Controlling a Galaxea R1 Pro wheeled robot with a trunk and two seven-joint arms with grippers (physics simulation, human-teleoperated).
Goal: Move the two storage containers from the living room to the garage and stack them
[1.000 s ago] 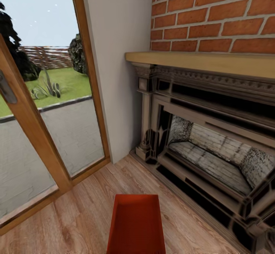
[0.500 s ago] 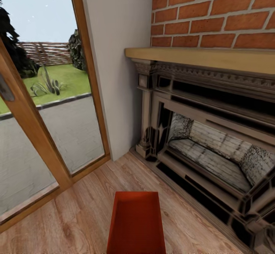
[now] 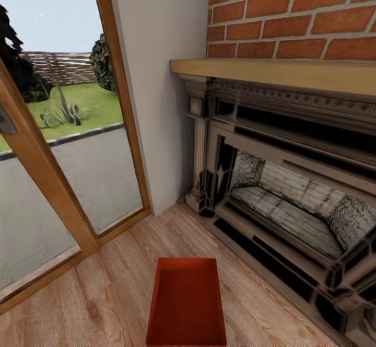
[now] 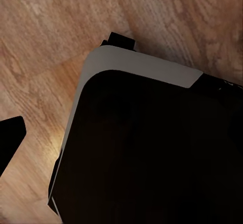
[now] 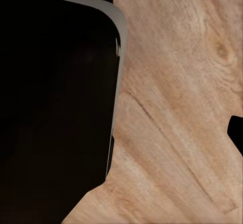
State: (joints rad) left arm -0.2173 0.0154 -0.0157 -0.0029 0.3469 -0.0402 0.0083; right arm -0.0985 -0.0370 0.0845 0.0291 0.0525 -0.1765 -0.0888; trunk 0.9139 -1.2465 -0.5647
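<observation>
Sitting on light wood-plank floor (image 3: 104,295), one orange-red storage container (image 3: 187,305), open top up, near low centre of head view. Brick fireplace (image 3: 292,195) ahead to right, wood-framed glass door (image 3: 57,169) to left. Wrist views: dark robot base (image 4: 152,148) over planks. Claw states of both arms: cannot tell.

fireplace (image 3: 292,190) right, glass door (image 3: 57,143) left

View: head camera tilts down, so the whole scene sits higher.
Bin (image 3: 186,301): near edge now shows.
Floor (image 3: 99,295): more planks visible.
</observation>
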